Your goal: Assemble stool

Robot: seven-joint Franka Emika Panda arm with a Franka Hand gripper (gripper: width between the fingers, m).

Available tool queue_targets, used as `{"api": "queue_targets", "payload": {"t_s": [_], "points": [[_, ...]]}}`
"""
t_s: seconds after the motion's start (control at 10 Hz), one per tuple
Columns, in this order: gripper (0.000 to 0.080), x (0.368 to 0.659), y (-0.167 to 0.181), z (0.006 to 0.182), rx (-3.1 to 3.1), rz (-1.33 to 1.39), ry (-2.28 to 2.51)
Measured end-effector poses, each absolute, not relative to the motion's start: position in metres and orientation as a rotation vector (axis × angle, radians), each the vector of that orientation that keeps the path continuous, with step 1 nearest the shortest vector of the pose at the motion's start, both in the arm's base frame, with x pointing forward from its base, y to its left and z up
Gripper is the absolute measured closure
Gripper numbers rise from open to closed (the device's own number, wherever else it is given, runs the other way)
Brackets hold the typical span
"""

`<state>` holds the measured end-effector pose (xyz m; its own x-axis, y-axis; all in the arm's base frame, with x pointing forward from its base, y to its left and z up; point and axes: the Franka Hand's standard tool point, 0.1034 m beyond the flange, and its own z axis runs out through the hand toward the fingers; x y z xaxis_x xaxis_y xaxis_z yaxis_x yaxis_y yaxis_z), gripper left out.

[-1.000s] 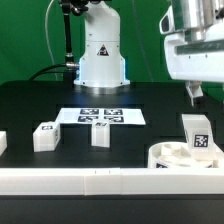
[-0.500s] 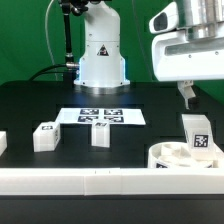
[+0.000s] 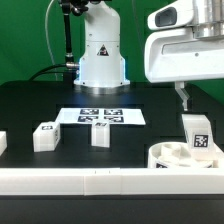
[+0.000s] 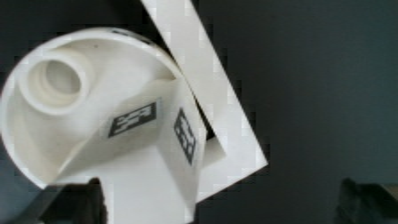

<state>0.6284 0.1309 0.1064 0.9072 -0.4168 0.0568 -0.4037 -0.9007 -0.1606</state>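
Observation:
The round white seat disc (image 3: 168, 156) lies at the exterior view's lower right, against the front rail. One tagged leg (image 3: 197, 136) stands upright on it. My gripper (image 3: 183, 100) hangs above and just behind them, open and empty. In the wrist view the seat disc (image 4: 71, 95) shows a round socket, and the tagged leg (image 4: 164, 128) lies across it. My gripper (image 4: 214, 205) has its dark fingertips (image 4: 64, 203) wide apart with nothing between them. Two more legs (image 3: 45, 135) (image 3: 100, 133) stand loose on the table. Another piece shows at the left edge (image 3: 2, 142).
The marker board (image 3: 100, 116) lies flat mid-table in front of the robot base (image 3: 102, 55). The long white border rail (image 3: 90, 181) runs along the front edge; it also crosses the wrist view (image 4: 199, 70) diagonally.
My gripper has turned almost on the spot, still open and empty. The seat disc and the legs have not moved.

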Motion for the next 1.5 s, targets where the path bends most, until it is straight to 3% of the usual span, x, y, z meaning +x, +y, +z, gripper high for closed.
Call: {"api": "queue_targets", "payload": {"t_s": [0.4, 1.5], "points": [[0.015, 0.634, 0.121, 0.104, -3.029, -0.185, -0.071], [0.015, 0.639, 0.119, 0.094, -2.814, -0.155, -1.389]]}}
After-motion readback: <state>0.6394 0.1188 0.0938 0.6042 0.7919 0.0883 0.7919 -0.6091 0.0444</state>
